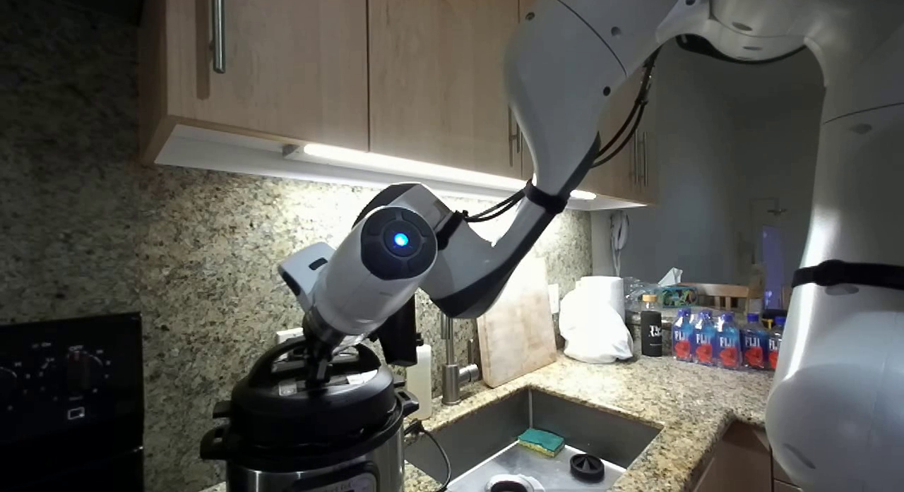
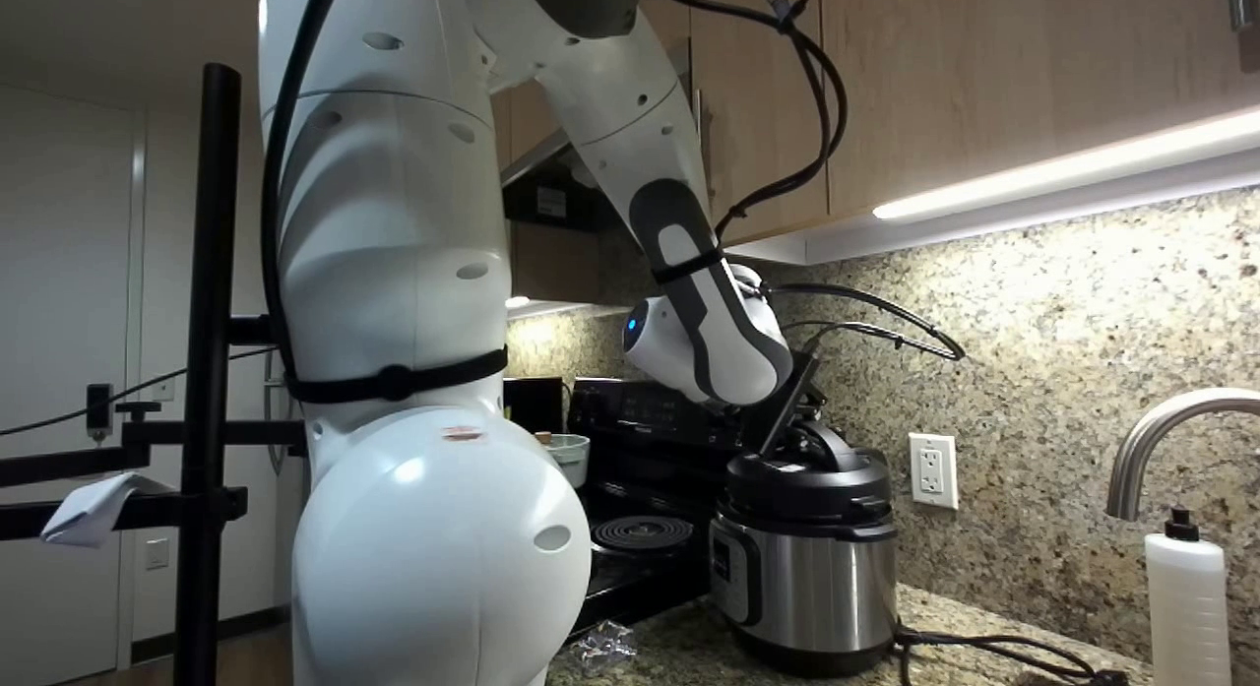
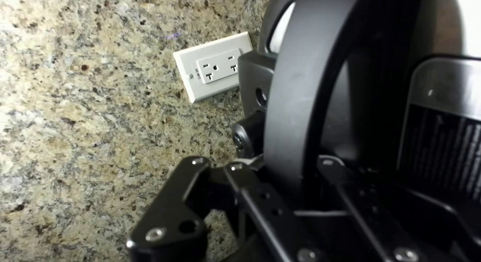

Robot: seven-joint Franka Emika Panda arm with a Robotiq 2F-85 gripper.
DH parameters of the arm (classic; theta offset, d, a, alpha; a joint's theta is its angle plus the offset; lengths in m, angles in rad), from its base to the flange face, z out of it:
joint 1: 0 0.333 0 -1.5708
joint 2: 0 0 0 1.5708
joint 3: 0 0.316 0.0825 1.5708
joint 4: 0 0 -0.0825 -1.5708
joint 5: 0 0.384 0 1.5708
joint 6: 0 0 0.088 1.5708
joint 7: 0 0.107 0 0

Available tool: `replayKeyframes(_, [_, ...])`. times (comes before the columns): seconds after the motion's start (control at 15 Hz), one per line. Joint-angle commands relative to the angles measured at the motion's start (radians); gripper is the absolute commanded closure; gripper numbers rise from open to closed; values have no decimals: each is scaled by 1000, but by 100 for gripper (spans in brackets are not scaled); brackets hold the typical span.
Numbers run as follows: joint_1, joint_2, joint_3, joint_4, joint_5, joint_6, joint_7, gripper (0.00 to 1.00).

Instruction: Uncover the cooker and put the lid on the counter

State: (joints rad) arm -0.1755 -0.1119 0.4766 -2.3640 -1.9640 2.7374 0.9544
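In an exterior view, the round black domed lid [image 1: 311, 412] sits on the round stainless-steel, black-rimmed pressure cooker [image 1: 311, 472]. In an exterior view, the cooker stands on the speckled beige-brown granite counter [image 2: 689, 652]. In the wrist view, the black jaws are clamped on the lid's arched black handle [image 3: 295, 100].

Round silver-and-black cooker [image 2: 829, 580] has a pretty shiny stainless-steel body, and the round black domed lid [image 2: 797, 491] looks like smooth, semi-matt plastic. The speckled beige-brown granite counter [image 1: 671, 387] looks kinda smooth, and the flat-fronted pale-brown cabinets [image 1: 445, 68] have a matt wood grain.
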Motion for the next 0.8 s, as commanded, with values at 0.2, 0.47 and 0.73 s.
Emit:
replayKeyframes(0.2, [-3, -83, 13, -4, 138, -93, -74, 98])
replayKeyframes(0.47, [188, -81, -160, -3, 219, -176, -161, 98])
replayKeyframes(0.73, [285, -89, -227, 4, 275, -265, -229, 99])
